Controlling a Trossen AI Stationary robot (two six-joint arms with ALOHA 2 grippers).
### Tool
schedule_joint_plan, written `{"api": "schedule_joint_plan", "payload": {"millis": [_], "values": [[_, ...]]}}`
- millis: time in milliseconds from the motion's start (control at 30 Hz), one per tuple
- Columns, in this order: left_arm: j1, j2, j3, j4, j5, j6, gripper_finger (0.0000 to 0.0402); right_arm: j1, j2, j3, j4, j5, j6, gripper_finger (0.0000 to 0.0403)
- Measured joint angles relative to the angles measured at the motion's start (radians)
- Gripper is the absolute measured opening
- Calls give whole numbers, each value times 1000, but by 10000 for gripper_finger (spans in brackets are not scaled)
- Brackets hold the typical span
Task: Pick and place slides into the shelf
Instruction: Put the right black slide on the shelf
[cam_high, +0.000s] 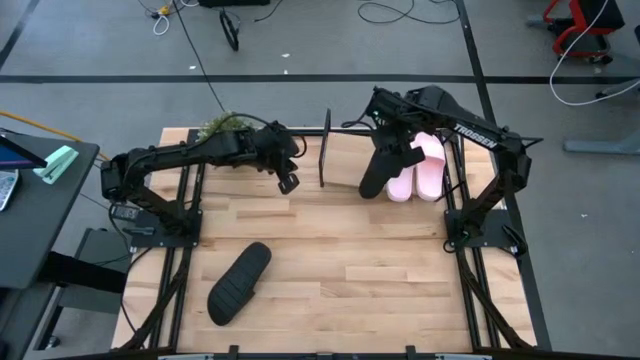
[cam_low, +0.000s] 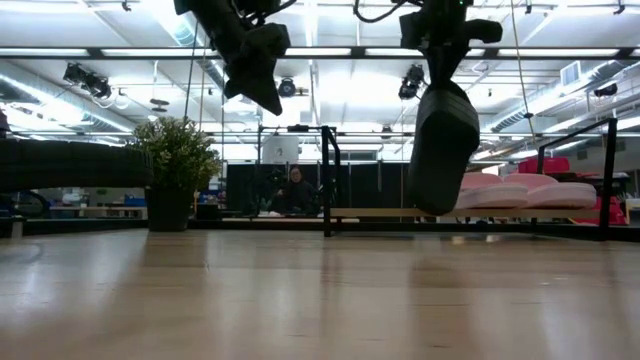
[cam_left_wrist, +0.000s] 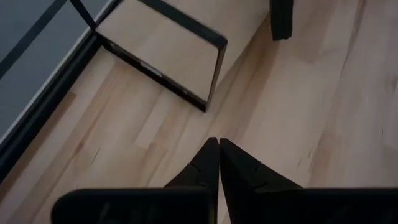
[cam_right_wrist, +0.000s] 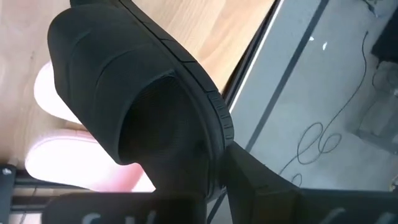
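My right gripper (cam_high: 392, 138) is shut on one black slide (cam_low: 443, 145), which hangs above the table in front of the shelf (cam_high: 326, 150). Both pink slides (cam_high: 420, 170) lie side by side on the shelf's board, soles down; the low view shows them (cam_low: 510, 193) behind the hanging slide. The other black slide (cam_high: 240, 282) lies flat on the table near its near-left part. My left gripper (cam_high: 288, 183) is shut and empty, hovering above the table just left of the shelf's left end post; its fingertips (cam_left_wrist: 219, 146) meet. My right gripper (cam_low: 440, 75) comes from above, pointing down, and holds the black slide by its upper end. One finger (cam_right_wrist: 261, 180) lies along the sole's rim (cam_right_wrist: 214, 124) beside the strap opening; the other is hidden by the slide. It hangs upright, lifted clear of table and shelf.
A small green potted plant (cam_high: 225, 125) stands at the table's far-left part, behind my left arm. The shelf's black end frame (cam_left_wrist: 168, 50) stands upright near my left gripper. Bare wood lies between the shelf and the near edge. A person (cam_low: 295, 190) sits beyond the table.
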Motion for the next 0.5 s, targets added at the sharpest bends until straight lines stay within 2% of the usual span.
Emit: {"api": "schedule_joint_plan", "payload": {"millis": [300, 500], "values": [[-1, 0, 0, 46, 0, -13, 16, -38, 50, 0, 21, -68, -63, 32], [-1, 0, 0, 47, 0, -14, 23, -36, 125, 0, 50, -34, -94, 32]]}}
